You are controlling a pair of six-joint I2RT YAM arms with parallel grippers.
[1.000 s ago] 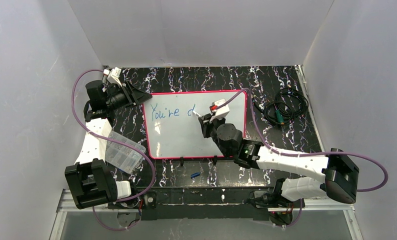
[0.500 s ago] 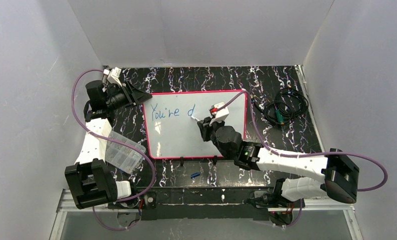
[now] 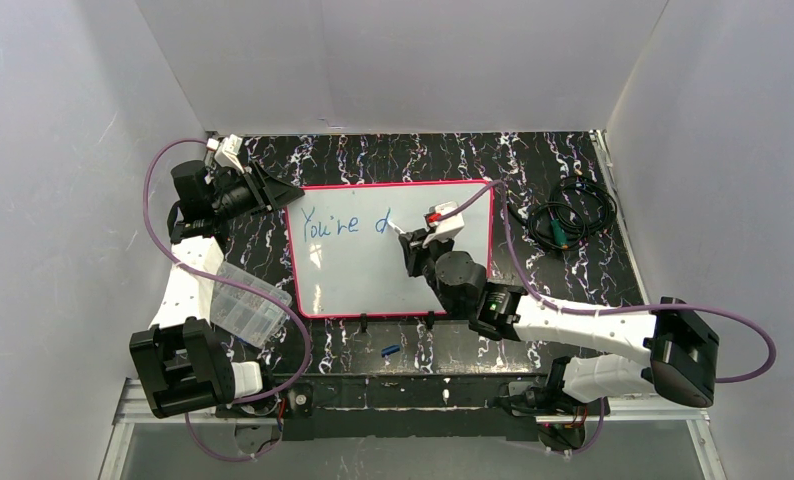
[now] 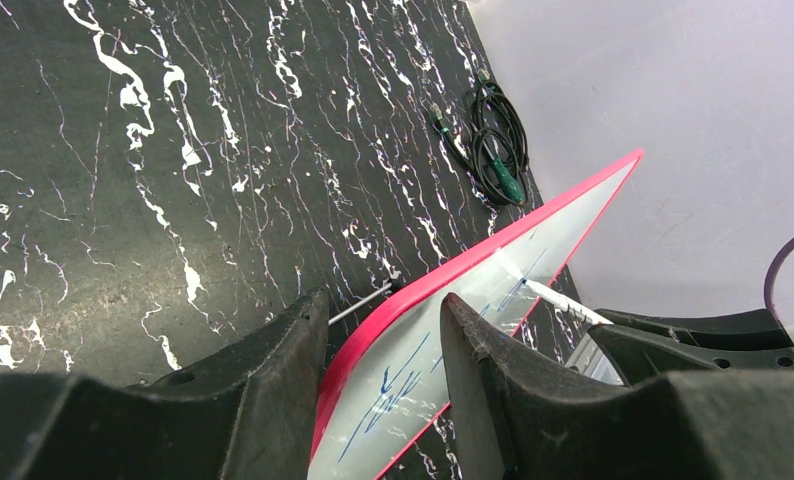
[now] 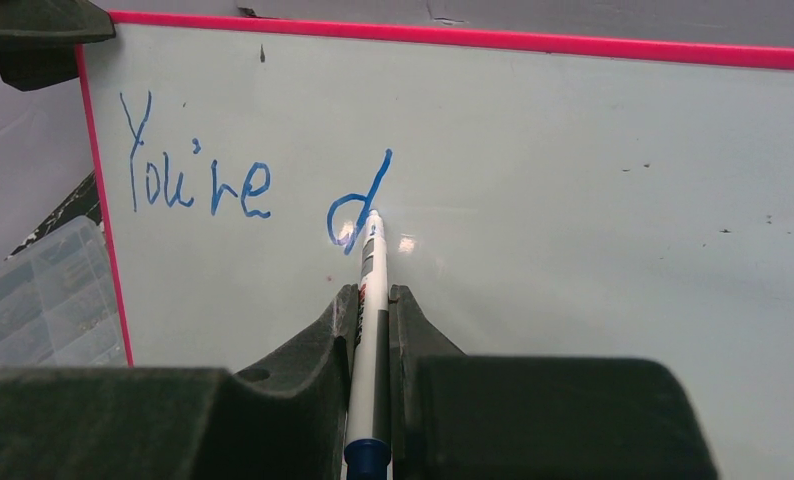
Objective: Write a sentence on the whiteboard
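Note:
The whiteboard (image 3: pixel 373 285) with its pink frame stands upright on the dark marbled table. Of the sentence (image 3: pixel 331 222), blue "You're d" (image 5: pixel 198 185) shows on the top line. My right gripper (image 3: pixel 413 240) is shut on a white marker (image 5: pixel 373 290) with a blue rear end. The marker's tip rests midway down the stem of the "d". My left gripper (image 3: pixel 281 190) is at the board's top left corner. In the left wrist view its fingers (image 4: pixel 303 340) stand either side of the pink edge (image 4: pixel 413 295), closed on the whiteboard (image 4: pixel 398 395).
A clear plastic compartment box (image 3: pixel 243 300) sits left of the board by the left arm. A coil of black cable (image 3: pixel 568 215) lies at the right rear. A small blue cap (image 3: pixel 390 350) lies in front of the board. White walls close three sides.
The right gripper with the marker dipped slightly down and left, then came back up to the "d". The left arm has not moved.

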